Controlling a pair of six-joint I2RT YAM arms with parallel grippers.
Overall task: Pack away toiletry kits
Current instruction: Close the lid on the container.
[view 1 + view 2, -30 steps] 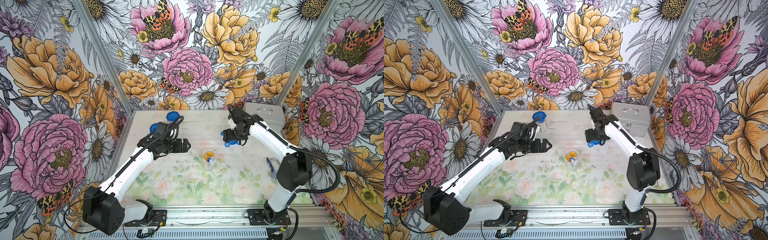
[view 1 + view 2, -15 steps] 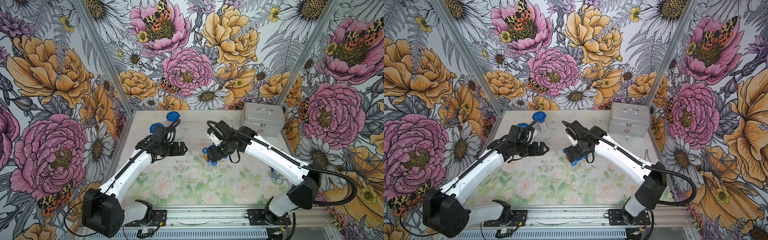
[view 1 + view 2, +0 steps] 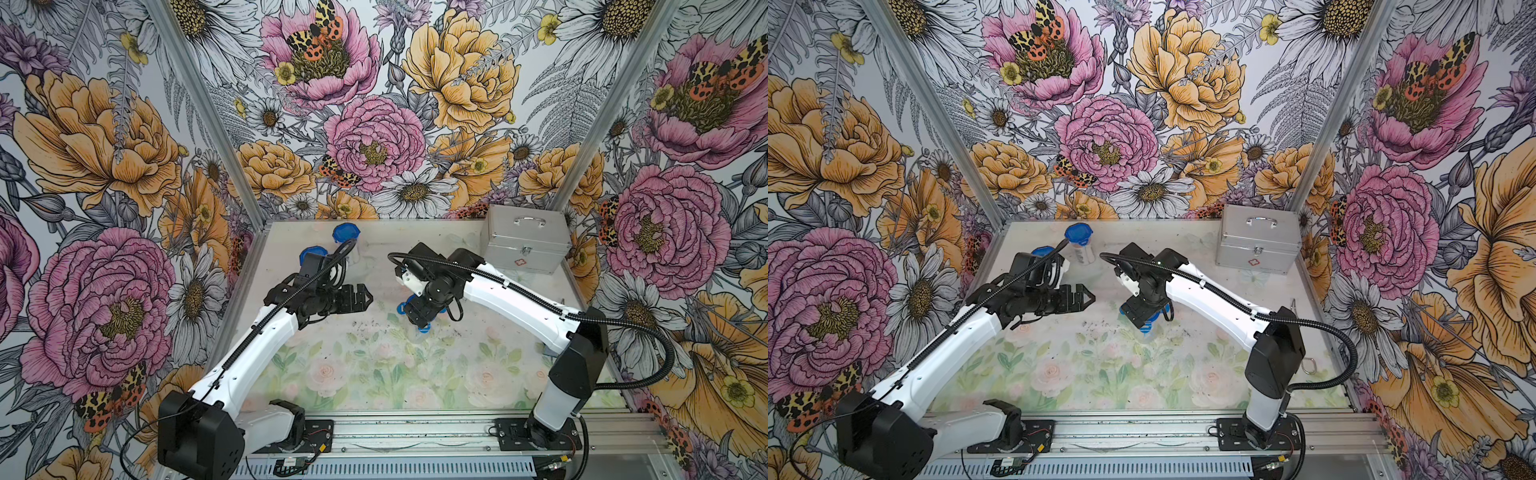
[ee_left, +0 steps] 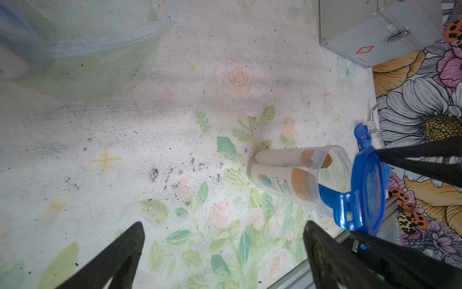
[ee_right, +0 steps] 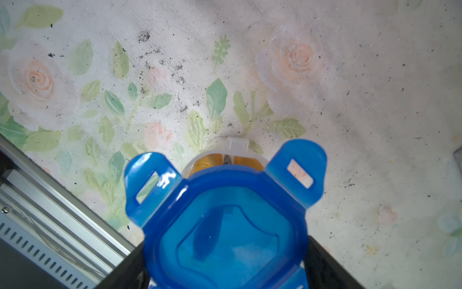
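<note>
step in hand, judged: seat lid [image 5: 225, 225] on cup [image 4: 300, 175]. to do it well: centre lid over the rim, keep it level, line tabs with the rim lugs, lower straight; a blue end, likely the toothbrush [image 4: 327, 190], reaches the rim and may foul. left to right: two lidded cups [image 3: 1079, 232] at back left; left pincer [image 3: 368, 297] wide open, empty, beside cup, apart; cup upright on counter [image 4: 150, 100]; right pincer [image 3: 419, 320] clamped on lid, just above cup mouth, not seated.
</note>
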